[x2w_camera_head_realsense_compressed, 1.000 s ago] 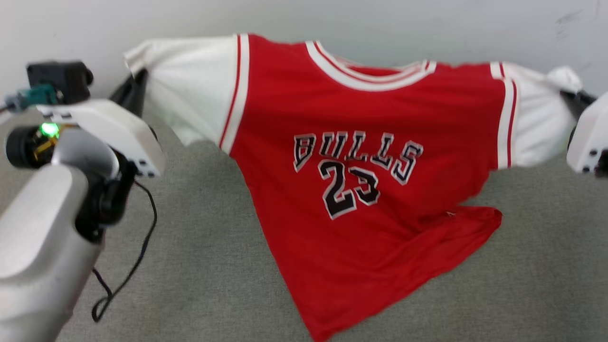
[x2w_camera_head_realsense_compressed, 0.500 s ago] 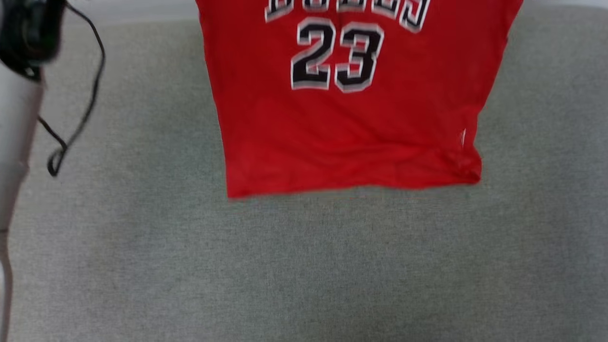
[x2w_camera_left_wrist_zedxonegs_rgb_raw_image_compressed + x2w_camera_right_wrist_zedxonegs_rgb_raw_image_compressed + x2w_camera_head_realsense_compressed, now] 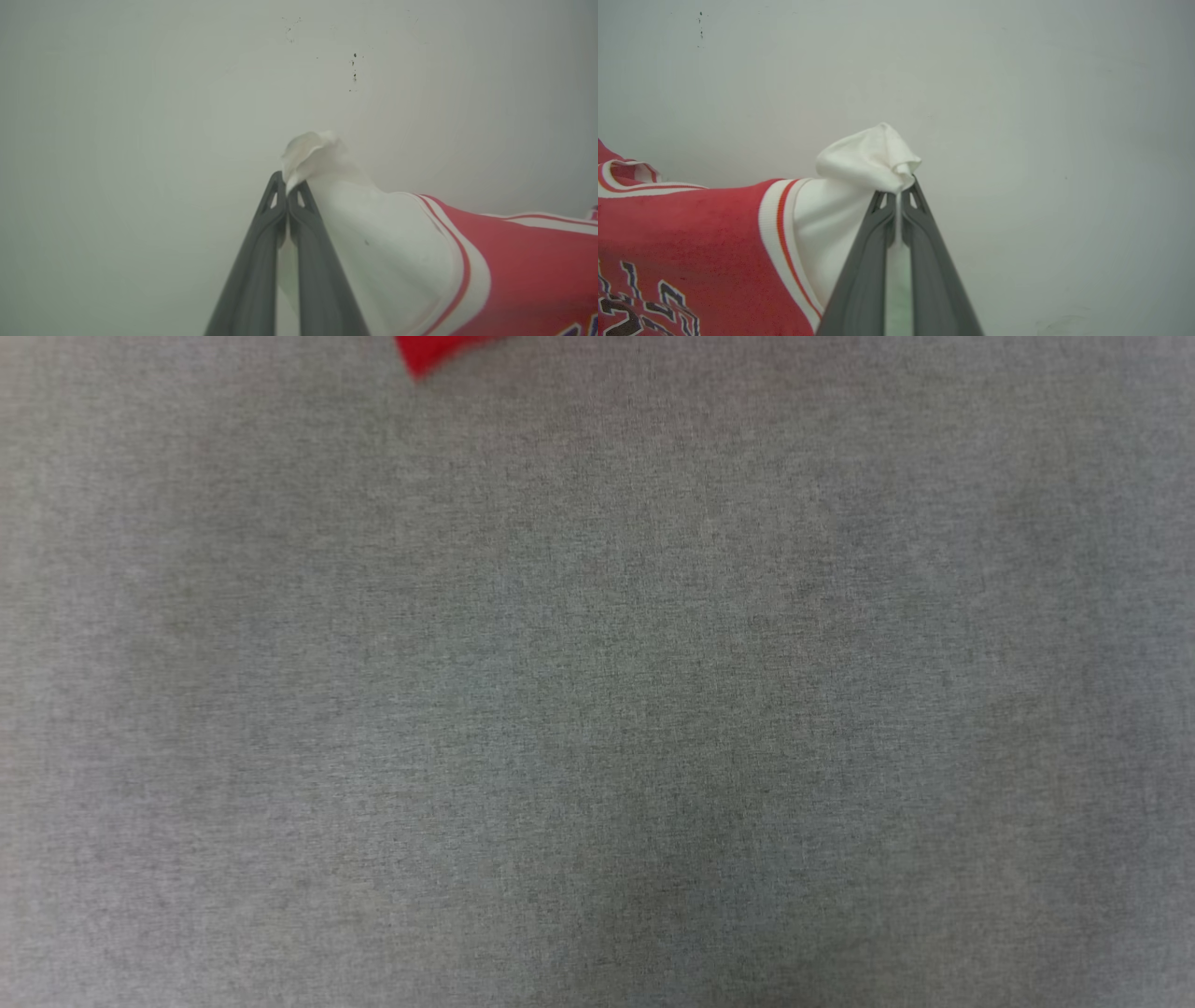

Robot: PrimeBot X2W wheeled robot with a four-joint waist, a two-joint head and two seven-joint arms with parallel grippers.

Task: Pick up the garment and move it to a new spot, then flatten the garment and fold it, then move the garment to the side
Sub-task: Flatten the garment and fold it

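My left pincer (image 3: pixel 286 184) is pressed together on the tip of one white sleeve and my right pincer (image 3: pixel 899 189) on the other, so the garment (image 3: pixel 514 261) spans the air between them. Each grip holds only a small bunch of cloth at the fingertips. I judge that pulling wider or a jerk could slip a sleeve free and drop that side. A red corner shows at the top left above the grey fabric tabletop (image 3: pixel 597 709). Behind the sleeves stands a pale, speckled wall (image 3: pixel 140 93).
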